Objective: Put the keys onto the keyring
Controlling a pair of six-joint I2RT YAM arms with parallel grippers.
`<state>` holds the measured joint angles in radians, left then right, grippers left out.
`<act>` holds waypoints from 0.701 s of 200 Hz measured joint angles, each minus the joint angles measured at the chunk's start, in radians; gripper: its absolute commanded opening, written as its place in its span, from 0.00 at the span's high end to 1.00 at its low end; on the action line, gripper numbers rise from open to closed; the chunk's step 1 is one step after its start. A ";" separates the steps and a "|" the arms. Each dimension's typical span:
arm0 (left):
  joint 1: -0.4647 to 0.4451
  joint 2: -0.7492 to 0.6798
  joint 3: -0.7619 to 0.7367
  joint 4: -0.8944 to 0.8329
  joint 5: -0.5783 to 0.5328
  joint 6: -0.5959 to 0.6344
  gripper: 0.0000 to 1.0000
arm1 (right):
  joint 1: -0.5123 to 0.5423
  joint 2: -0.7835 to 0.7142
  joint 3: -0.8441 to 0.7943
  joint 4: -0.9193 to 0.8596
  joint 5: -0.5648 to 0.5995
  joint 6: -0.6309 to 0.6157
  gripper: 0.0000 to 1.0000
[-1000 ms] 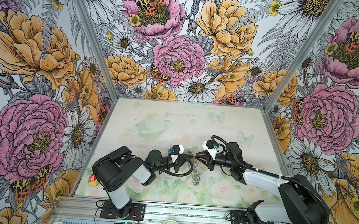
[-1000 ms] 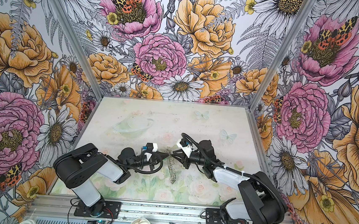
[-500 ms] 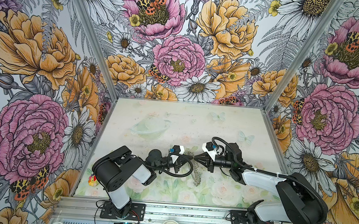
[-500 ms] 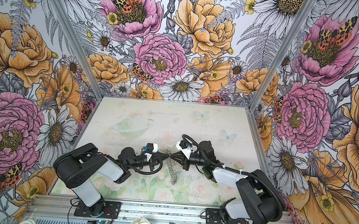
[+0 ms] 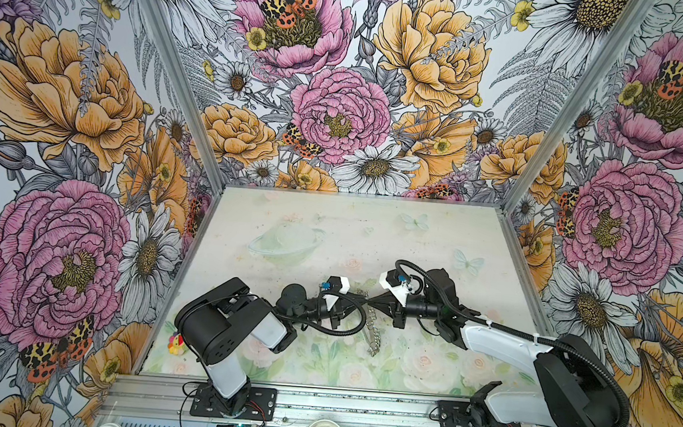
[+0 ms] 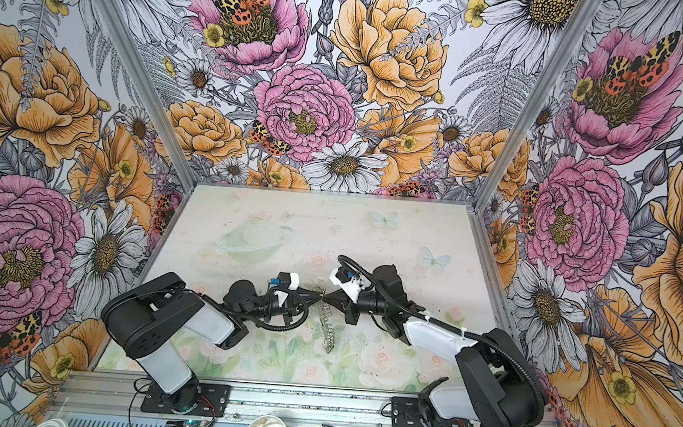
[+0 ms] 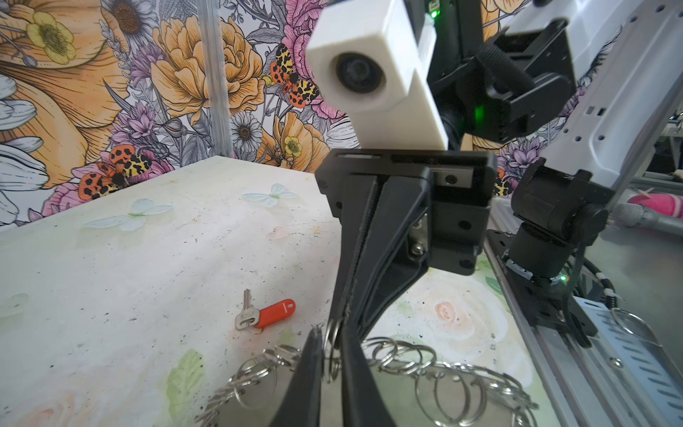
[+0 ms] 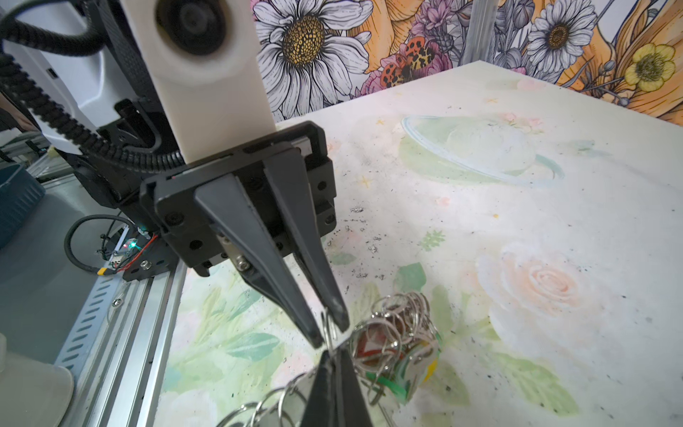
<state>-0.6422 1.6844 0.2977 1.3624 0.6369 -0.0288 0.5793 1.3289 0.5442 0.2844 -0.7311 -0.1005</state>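
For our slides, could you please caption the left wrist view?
Right tool pinches a silver split ring on the ring-fringed keyring, between the left tool's open tips; red-tagged silver key beyond.

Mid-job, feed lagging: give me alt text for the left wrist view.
The shut right gripper, facing the camera, pinches one split ring of the keyring, which stands between the left gripper's slightly parted fingers. Behind, a red-tagged key lies on the table.
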 measured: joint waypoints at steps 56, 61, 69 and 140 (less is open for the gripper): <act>0.061 -0.016 -0.042 0.012 0.023 0.000 0.67 | 0.092 -0.067 0.126 -0.343 0.207 -0.096 1.00; 0.063 -0.016 -0.042 0.012 0.025 0.000 0.67 | 0.092 -0.071 0.134 -0.369 0.219 -0.104 1.00; 0.064 -0.016 -0.042 0.012 0.028 0.000 0.67 | 0.092 -0.073 0.147 -0.406 0.233 -0.111 1.00; 0.050 -0.016 -0.038 -0.009 0.056 0.005 0.67 | 0.112 -0.071 0.228 -0.565 0.291 -0.172 1.00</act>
<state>-0.5922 1.6688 0.2600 1.3533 0.6933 -0.0238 0.6910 1.2579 0.7723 -0.2806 -0.4404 -0.2726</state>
